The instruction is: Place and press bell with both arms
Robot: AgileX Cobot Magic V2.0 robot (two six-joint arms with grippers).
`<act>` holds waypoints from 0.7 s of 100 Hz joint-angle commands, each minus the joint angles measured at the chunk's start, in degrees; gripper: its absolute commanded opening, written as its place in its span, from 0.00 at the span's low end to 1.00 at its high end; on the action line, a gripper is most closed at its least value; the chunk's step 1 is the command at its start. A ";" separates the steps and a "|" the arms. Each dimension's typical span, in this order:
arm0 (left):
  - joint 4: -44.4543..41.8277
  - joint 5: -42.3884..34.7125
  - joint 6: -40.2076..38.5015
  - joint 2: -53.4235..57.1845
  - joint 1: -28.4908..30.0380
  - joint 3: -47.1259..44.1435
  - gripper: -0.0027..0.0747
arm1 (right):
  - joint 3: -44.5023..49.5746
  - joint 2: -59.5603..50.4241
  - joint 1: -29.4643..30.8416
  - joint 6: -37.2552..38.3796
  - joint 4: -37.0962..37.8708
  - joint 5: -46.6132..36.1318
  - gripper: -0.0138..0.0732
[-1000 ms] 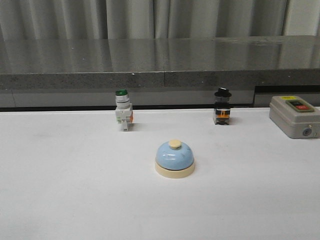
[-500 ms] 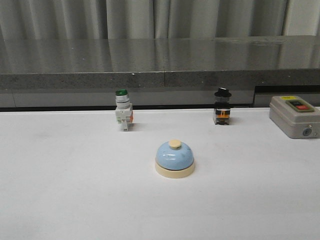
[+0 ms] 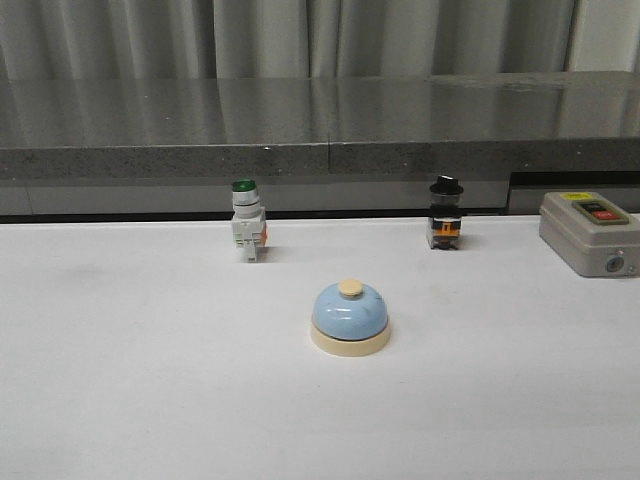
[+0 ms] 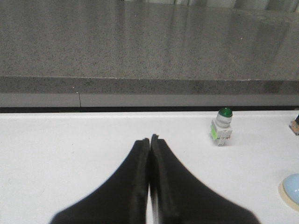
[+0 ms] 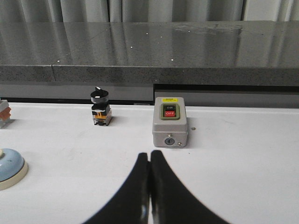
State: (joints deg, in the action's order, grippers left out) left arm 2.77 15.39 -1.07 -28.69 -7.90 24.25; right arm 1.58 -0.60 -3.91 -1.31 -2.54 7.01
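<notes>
The bell [image 3: 350,316], with a light-blue dome, cream base and cream button, stands upright on the white table near the middle of the front view. Its edge shows in the left wrist view [image 4: 291,187] and in the right wrist view [image 5: 9,168]. Neither arm shows in the front view. My left gripper [image 4: 150,139] is shut and empty, above the table, well apart from the bell. My right gripper [image 5: 149,154] is shut and empty, apart from the bell and well short of the grey box.
A green-capped white pushbutton switch [image 3: 246,226] stands behind the bell to the left. A black knob switch [image 3: 445,212] stands behind it to the right. A grey box with a red button [image 3: 590,232] sits at the far right. A dark stone ledge [image 3: 320,125] runs along the back.
</notes>
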 commanded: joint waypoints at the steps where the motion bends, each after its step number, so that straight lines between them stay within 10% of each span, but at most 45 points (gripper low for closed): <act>1: -1.76 -5.11 -0.36 3.08 -0.45 -2.12 0.01 | -0.85 -1.05 0.50 -0.27 0.53 -4.69 0.09; 70: -3.50 -11.77 -0.36 30.64 -0.45 -23.31 0.01 | -0.85 -1.05 0.50 -0.27 0.53 -4.69 0.09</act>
State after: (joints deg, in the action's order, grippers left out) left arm -0.55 9.59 -1.07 0.23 -7.90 0.29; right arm 1.58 -0.60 -3.91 -1.31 -2.54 7.01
